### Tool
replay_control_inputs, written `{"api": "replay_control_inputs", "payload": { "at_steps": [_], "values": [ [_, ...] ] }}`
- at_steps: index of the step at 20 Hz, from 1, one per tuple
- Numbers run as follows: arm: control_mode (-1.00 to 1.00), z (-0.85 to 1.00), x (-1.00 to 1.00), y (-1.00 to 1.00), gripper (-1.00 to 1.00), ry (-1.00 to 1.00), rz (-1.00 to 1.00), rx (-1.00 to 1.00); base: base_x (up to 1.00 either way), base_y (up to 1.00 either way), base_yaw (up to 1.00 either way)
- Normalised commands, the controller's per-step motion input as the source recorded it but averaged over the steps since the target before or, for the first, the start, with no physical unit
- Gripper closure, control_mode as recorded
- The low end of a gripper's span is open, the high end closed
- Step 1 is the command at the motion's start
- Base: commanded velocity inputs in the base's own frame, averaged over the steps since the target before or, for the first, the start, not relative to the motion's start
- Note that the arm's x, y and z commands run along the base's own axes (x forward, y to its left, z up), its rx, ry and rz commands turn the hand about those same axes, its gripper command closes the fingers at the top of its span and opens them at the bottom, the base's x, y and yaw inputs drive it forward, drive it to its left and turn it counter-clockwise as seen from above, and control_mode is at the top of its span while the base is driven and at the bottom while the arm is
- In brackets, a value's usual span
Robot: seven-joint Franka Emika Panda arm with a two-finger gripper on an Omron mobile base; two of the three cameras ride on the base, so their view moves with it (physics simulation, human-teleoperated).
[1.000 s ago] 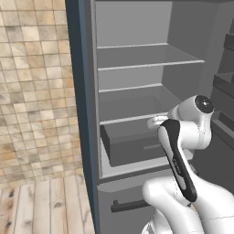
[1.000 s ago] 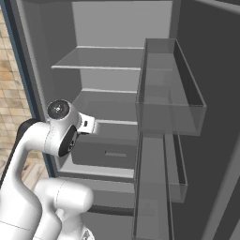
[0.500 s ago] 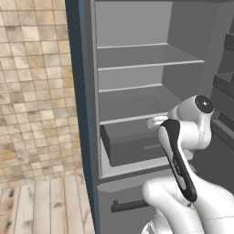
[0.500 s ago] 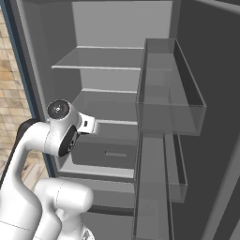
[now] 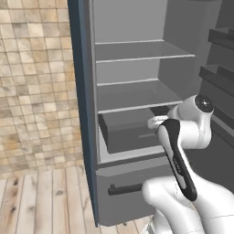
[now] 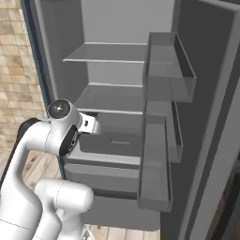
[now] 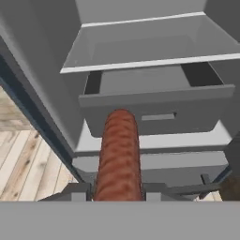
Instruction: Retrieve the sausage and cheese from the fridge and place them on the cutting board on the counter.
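Observation:
The dark reddish-brown sausage sticks out lengthwise between my fingertips, with my gripper shut on it. It is held in front of the open fridge, just outside the pulled-out grey drawer. From the base views, my hand hovers at drawer height, in front of the lower shelf. The shelves I can see are bare. The cheese, the cutting board and the counter are out of view.
The open fridge door with its bins stands close on the right. A dark blue side panel and a tiled wall lie to the left. Below are a lower drawer with a dark handle and a wooden floor.

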Motion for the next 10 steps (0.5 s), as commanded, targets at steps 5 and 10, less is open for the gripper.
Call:
{"api": "replay_control_inputs", "payload": {
  "at_steps": [5,10],
  "values": [
    [1.0,0.0,0.0,0.0,1.0,0.0,0.0,0.0,-0.7,0.19,0.18],
    [1.0,0.0,0.0,0.0,1.0,0.0,0.0,0.0,-0.37,0.78,0.33]
  ]
}}
